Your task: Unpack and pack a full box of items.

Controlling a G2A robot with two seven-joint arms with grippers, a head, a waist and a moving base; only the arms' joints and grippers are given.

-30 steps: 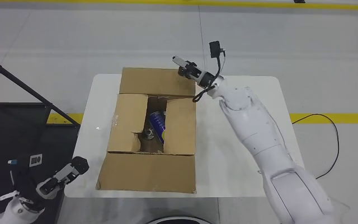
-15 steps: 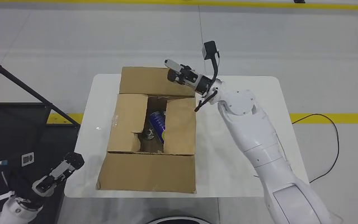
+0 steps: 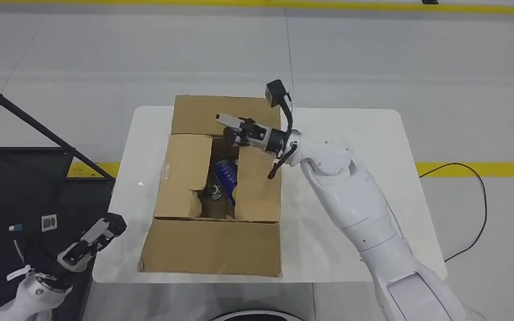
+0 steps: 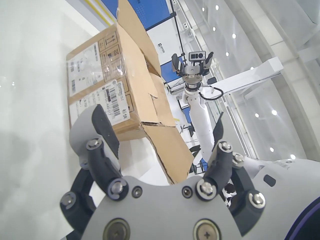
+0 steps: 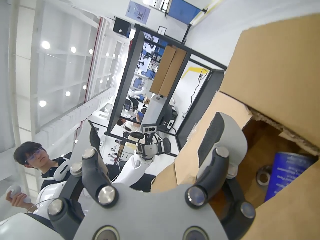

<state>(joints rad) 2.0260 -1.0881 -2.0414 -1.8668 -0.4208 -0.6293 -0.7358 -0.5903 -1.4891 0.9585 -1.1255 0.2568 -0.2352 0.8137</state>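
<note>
Right hand (image 5: 155,123), spread wide, hangs over box (image 5: 275,76) containing blue can (image 5: 287,173).

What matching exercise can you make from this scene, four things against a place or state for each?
Things:
1. brown cardboard box
2. blue cylindrical can
3. right pincer
4. left pincer

Places or states:
A. open, by a near corner of the white table, apart from the box
B. on the table, flaps open
C. open, above the box's far end
D. inside the box

Pairs: 1-B, 2-D, 3-C, 4-A
</note>
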